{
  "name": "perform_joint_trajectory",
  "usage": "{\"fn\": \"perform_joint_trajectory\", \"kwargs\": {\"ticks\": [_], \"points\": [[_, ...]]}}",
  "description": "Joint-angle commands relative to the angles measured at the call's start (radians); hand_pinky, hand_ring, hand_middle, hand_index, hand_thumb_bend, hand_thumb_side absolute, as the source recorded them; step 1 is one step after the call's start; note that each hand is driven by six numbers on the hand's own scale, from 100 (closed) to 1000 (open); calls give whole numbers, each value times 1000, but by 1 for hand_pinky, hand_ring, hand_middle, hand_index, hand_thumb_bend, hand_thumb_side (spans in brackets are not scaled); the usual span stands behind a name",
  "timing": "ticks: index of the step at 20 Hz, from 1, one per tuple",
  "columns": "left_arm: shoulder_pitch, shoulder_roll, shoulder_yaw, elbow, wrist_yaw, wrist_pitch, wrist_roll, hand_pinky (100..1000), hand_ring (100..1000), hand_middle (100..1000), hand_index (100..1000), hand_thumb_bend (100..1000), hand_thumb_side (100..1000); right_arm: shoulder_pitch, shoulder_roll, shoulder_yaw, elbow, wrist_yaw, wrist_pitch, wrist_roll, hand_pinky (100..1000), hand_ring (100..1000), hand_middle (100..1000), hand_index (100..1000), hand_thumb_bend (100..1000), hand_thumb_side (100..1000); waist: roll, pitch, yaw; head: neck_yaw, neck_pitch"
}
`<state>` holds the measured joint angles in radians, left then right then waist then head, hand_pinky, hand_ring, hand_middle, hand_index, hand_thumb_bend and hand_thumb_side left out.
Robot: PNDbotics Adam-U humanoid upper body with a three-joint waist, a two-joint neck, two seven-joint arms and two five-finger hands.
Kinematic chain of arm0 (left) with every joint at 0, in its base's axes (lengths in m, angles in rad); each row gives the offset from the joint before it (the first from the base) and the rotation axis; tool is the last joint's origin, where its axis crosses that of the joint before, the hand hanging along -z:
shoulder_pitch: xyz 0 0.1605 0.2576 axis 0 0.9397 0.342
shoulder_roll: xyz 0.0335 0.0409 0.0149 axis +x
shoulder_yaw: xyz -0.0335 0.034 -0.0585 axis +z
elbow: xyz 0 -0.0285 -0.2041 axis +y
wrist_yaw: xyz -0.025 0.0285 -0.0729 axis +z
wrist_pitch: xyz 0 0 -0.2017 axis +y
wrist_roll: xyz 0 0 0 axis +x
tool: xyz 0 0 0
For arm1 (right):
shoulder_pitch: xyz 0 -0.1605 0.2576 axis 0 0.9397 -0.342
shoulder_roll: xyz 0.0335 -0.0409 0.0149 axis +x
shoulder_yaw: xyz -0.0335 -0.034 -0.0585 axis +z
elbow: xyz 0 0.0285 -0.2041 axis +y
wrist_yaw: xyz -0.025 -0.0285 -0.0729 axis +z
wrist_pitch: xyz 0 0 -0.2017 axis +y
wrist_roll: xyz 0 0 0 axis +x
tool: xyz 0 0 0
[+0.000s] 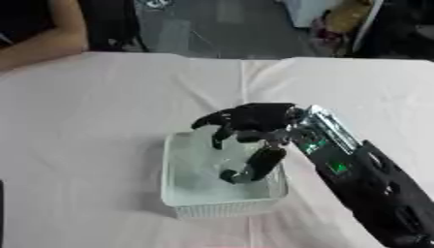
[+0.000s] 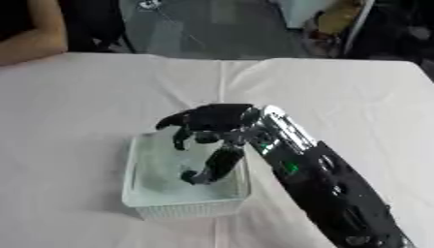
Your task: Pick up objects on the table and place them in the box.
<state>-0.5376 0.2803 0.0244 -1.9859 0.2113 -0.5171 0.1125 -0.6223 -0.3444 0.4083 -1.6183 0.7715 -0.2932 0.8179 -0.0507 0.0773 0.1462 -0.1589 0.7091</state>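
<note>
Although nothing else is seen lying on the white tablecloth [image 1: 93, 126], the box [image 1: 222, 206], a pale translucent tub, is set near the table's middle, presumably within easy reach. Directly above its interior the right hand [image 1: 254, 123] is held, fingers and thumb curled downward; whether a clear object is enclosed between them cannot be told, since only a faint glassy shape is made out there. A release into the box is judged likely. Green lights are shown on the forearm [image 1: 331, 155]; no legible writing is found.
</note>
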Motion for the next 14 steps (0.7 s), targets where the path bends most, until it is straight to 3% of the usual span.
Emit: {"fn": "perform_joint_trajectory", "kwargs": {"ticks": [1,9,14], "points": [[-9,27,1,-14,1,2,-3,681,704,731,873,522,885,-12,-18,-4,6,-6,-106,89,709,771,712,712,100,1000,7,-16,-2,-2,0],[-8,27,1,-14,1,2,-4,681,704,731,873,523,887,-16,-15,-19,23,-23,-79,89,924,993,971,776,100,1000,7,-16,-3,-2,0],[-8,27,1,-14,1,2,-4,681,704,731,873,523,885,-22,-17,-38,4,-39,-48,89,962,1000,1000,739,100,1000,8,-17,-4,-1,0]]}}
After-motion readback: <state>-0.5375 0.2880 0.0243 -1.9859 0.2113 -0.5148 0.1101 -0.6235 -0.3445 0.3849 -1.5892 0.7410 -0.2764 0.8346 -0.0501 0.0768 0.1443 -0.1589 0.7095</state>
